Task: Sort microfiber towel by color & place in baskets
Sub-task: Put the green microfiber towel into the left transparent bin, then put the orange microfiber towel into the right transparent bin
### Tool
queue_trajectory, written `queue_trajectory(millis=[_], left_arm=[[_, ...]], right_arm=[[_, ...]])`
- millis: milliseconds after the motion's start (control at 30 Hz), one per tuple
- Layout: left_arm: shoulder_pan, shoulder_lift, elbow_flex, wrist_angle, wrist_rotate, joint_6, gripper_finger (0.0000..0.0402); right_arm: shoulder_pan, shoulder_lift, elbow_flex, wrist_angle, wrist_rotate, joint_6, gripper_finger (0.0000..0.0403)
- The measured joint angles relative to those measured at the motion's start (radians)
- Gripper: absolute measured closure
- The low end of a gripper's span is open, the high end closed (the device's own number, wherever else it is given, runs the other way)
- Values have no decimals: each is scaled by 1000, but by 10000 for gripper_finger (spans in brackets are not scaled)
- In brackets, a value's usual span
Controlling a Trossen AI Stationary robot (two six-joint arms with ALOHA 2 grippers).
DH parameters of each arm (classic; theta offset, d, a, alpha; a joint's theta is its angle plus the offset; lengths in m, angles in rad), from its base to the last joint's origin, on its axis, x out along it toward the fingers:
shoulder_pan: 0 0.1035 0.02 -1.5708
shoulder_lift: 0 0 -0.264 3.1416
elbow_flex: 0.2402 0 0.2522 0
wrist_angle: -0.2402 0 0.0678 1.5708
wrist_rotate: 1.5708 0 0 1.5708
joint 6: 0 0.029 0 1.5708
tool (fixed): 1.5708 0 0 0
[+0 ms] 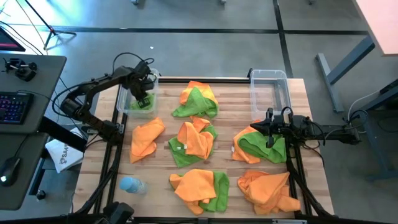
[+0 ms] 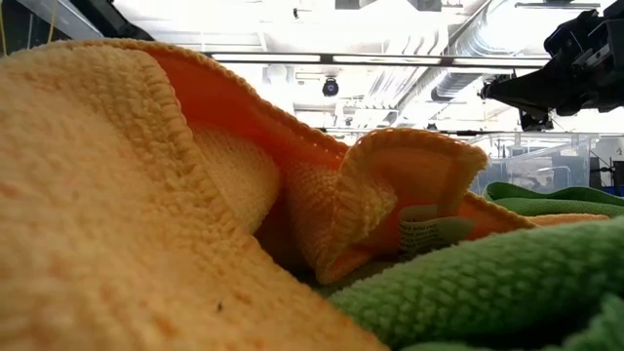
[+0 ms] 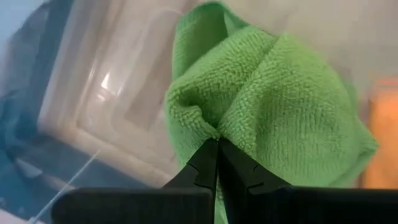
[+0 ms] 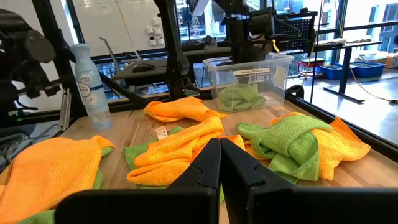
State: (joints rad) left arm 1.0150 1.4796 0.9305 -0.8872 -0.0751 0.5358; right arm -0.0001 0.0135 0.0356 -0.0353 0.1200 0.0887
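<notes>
The left gripper (image 3: 217,152) pinches a green towel (image 3: 273,99) over the left basket (image 1: 124,102). The right gripper (image 4: 220,155) hangs closed, empty. A thin pinch may snag on release.

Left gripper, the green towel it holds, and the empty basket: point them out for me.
left gripper (image 3: 217,144): left wrist view, shut fingertips.
green towel (image 3: 280,106): left wrist view, middle of cloth.
empty basket (image 1: 269,74): high view, far rim.
</notes>
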Motion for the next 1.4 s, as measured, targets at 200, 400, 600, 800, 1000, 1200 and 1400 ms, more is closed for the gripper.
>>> queue_trajectory(millis=[200, 400, 600, 800, 1000, 1200, 1400], left_arm=[[7, 0, -33, 88, -34, -19, 401], [7, 0, -34, 85, -31, -36, 401], [7, 0, -34, 85, -31, -37, 397], [7, -6, -34, 83, -30, -37, 354], [6, -81, -20, 56, -55, -48, 311], [5, -224, 41, -47, -57, -89, 303], [3, -397, 55, -62, -22, -187, 303]], right_arm=[[0, 0, 0, 0, 0, 0, 402], [0, 0, 0, 0, 0, 0, 402], [0, 0, 0, 0, 0, 0, 402], [0, 0, 0, 0, 0, 0, 402], [0, 0, 0, 0, 0, 0, 402], [0, 0, 0, 0, 0, 0, 402], [0, 0, 0, 0, 0, 0, 402]])
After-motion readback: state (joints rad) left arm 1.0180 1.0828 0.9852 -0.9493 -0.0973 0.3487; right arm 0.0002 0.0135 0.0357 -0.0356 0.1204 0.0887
